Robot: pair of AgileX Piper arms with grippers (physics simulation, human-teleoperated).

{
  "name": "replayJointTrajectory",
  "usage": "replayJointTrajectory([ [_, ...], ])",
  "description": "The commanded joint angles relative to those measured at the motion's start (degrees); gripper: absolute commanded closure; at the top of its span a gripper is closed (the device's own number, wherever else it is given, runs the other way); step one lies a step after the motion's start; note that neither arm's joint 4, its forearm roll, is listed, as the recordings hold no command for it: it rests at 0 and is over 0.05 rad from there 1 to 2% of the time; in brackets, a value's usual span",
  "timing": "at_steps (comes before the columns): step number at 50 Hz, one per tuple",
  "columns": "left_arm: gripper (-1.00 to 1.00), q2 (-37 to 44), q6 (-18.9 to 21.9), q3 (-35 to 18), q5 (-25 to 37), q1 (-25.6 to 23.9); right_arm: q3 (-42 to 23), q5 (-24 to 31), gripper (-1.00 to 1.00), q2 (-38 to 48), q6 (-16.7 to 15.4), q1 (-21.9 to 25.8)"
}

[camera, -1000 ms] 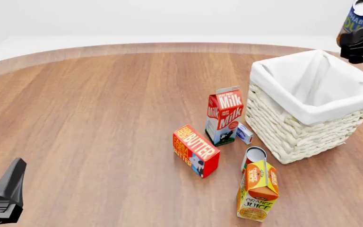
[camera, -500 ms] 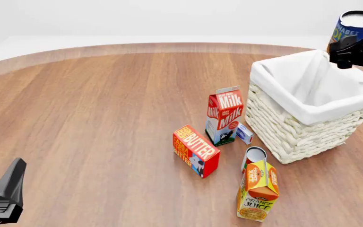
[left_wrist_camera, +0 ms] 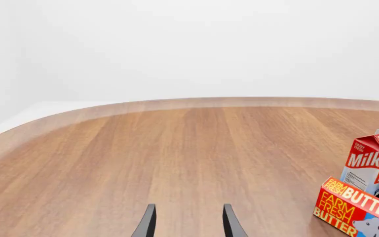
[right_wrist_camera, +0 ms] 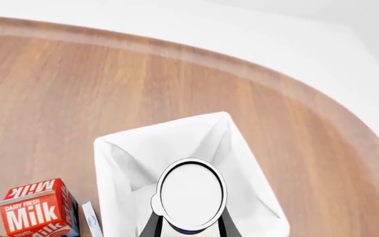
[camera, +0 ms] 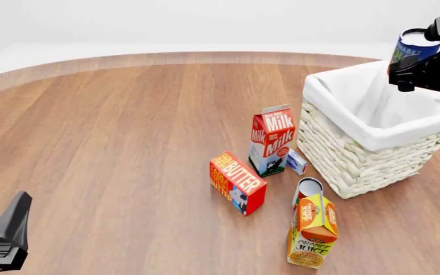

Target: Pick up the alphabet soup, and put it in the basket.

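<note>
While the left tool [left_wrist_camera: 188, 222] idles unclenched low over the worktop [camera: 128, 132], soup's up!
Right tool [right_wrist_camera: 189, 228] clutches the alphabet soup [right_wrist_camera: 191, 195], airborne directly above the basket [camera: 357, 154].

A bare simulated tabletop scene is showing here rather than any furnished room: a broad round-edged table of brown wood grain [camera: 128, 132] is sitting against a blank, featureless white backdrop with flat, even lighting. Grocery props are standing on it, a red and white milk carton [camera: 271, 139], a red and yellow butter box [camera: 238, 182] and an orange juice carton [camera: 313, 231], beside a square white wicker basket with white cloth lining [camera: 357, 160], giving it the look of a staged test bench.
</note>
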Motion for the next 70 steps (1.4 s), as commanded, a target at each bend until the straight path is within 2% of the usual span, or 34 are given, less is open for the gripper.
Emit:
replayJointTrajectory([
  [1,-1.00,0.00,0.00,0.00,0.00,0.00,-0.02,-1.40,1.00,1.60,1.51,0.23],
  [21,-1.00,0.00,0.00,0.00,0.00,0.00,-0.16,-2.07,1.00,4.67,1.98,0.13],
  [70,-1.00,0.00,0.00,0.00,0.00,0.00,1.52,-2.82,1.00,9.74,0.58,-1.11],
])
